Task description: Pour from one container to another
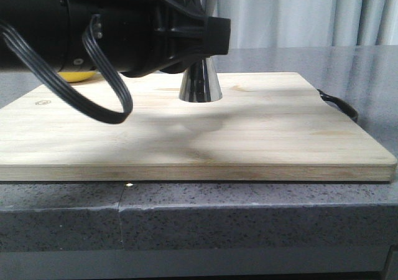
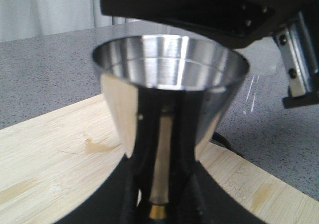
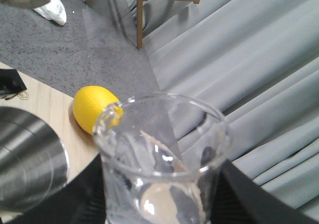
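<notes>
The right hand (image 3: 159,204) grips the glass beaker (image 3: 162,159), held tilted just beside the steel jigger (image 3: 30,159).

Even, soft daylight throughout — pale curtains (image 1: 323,12) glow behind. A broad diffuse shadow lies on the wooden board (image 1: 249,137). The near black arm (image 1: 93,25) is blurred; the steel jigger (image 2: 169,84) shows bright streaked reflections — its rim soft.

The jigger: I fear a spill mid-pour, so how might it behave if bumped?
The jigger looks apt to tip: hourglass-shaped, with a wide cup above a narrow waist and its lower end clear of the board. Its polished steel probably slips easily. The left gripper seems to flank its waist, which should steady it.
</notes>
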Available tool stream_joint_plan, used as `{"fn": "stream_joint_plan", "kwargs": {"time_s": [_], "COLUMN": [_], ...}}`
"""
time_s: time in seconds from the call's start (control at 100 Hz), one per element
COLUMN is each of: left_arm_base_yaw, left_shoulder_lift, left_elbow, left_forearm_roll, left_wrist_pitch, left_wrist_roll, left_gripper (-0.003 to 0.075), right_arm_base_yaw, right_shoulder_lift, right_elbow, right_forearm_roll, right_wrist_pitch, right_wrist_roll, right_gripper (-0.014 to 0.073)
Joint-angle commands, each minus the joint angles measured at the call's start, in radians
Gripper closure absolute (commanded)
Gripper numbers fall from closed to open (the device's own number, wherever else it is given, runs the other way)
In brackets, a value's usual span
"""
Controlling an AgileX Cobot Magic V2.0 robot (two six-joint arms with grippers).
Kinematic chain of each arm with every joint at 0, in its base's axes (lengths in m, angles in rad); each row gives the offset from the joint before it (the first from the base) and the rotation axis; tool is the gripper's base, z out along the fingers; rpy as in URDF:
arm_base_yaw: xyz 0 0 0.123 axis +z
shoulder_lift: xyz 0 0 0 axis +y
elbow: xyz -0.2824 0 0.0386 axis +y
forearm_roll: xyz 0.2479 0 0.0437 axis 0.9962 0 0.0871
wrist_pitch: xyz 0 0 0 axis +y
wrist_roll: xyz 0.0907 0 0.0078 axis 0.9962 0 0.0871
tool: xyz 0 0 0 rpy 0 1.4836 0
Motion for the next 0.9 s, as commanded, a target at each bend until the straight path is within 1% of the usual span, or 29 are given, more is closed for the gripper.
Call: {"fn": "stream_joint_plan", "kwargs": {"time_s": [0.0, 0.32, 0.42, 0.89], "left_arm_base_yaw": [-0.007, -0.007, -0.007, -0.007], "left_shoulder_lift": [-0.041, -0.041, -0.041, -0.041], "left_elbow": [-0.025, -0.025, -0.025, -0.025], "left_forearm_roll": [0.000, 0.000, 0.000, 0.000], "left_wrist_pitch": [-0.091, -0.091, -0.091, -0.091], "left_wrist_roll": [-0.010, -0.010, -0.010, -0.010], "left_gripper": [0.0739, 0.0739, 0.0740, 0.0739], "right_arm_base_yaw": [-0.001, -0.001, -0.001, -0.001], "right_shoulder_lift": [-0.040, -0.040, -0.040, -0.040], "right_elbow": [-0.034, -0.075, -0.084, -0.086], "right_forearm_roll": [0.046, 0.028, -0.004, -0.050], "right_wrist_pitch": [-0.036, -0.017, -0.011, -0.002], "right_wrist_roll": [-0.029, -0.043, -0.043, -0.043], "right_gripper": [0.0361, 0.0361, 0.0361, 0.0361]}}
